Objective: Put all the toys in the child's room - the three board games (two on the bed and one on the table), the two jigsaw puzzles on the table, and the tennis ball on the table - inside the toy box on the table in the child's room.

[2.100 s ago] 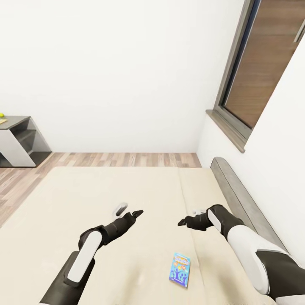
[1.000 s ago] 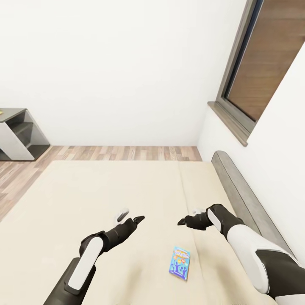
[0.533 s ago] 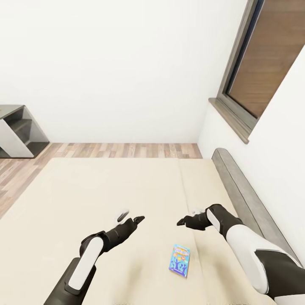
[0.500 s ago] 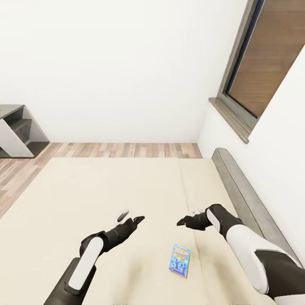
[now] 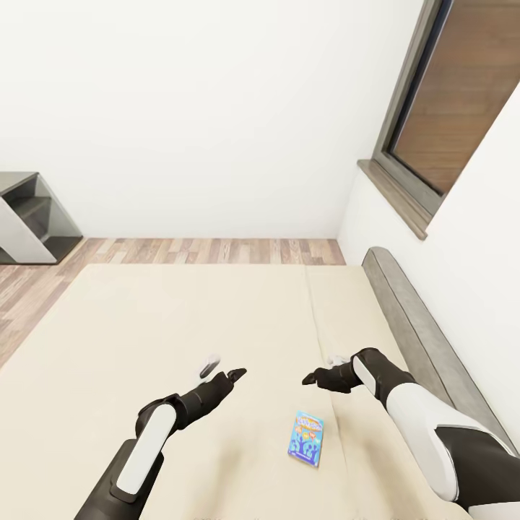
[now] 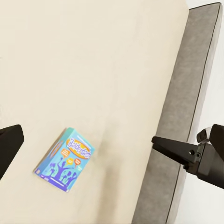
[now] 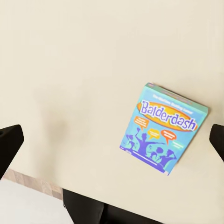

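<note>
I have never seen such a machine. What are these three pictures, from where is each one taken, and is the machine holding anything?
This is a simulated robot with two arms. The large picture comes from a camera on its head, looking down over a bed. The two smaller pictures come from cameras near each wrist, looking along that arm's fingers. The left gripper and the right gripper hang above the mattress, both open and holding nothing. One small blue game box, lettered Balderdash, lies flat on the mattress between the arms, nearer the robot. A grey headboard runs along the robot's right side.
</note>
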